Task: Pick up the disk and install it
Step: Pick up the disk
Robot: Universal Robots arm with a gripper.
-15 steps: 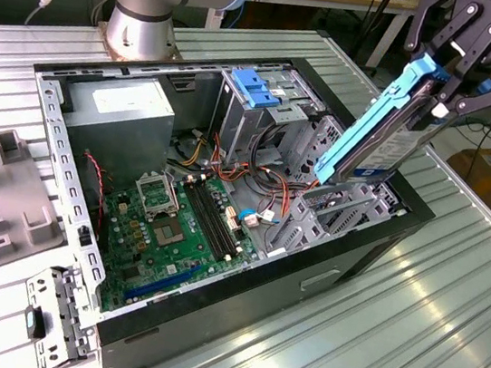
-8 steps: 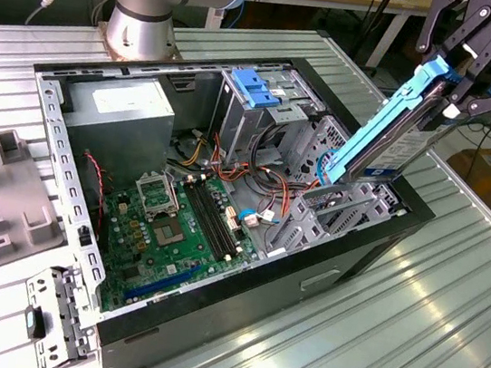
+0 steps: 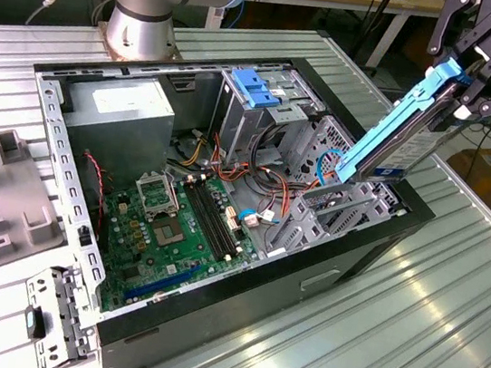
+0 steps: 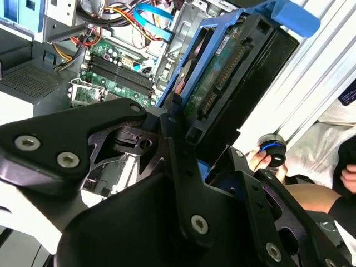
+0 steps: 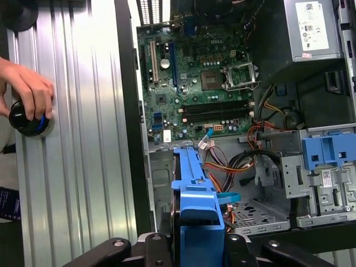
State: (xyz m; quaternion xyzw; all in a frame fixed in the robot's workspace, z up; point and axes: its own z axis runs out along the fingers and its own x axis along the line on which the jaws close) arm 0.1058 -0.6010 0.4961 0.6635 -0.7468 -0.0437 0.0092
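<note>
Well, the disk [image 3: 398, 123] was up in the air, clamped at its top end!
Nearly upright, it hung with its lower end just over the metal drive bay [image 3: 337, 217] at the exterior view's right side of the open computer case [image 3: 238, 300]; the gripper [image 3: 459, 84] had its fingers closed narrowly on that top end, pinching it.

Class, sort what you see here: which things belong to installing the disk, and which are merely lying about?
Job in hand: the gripper, shut on the disk; the open computer case.

Lying about: grey plastic fixture; metal bracket; a hand on a round knob.
</note>
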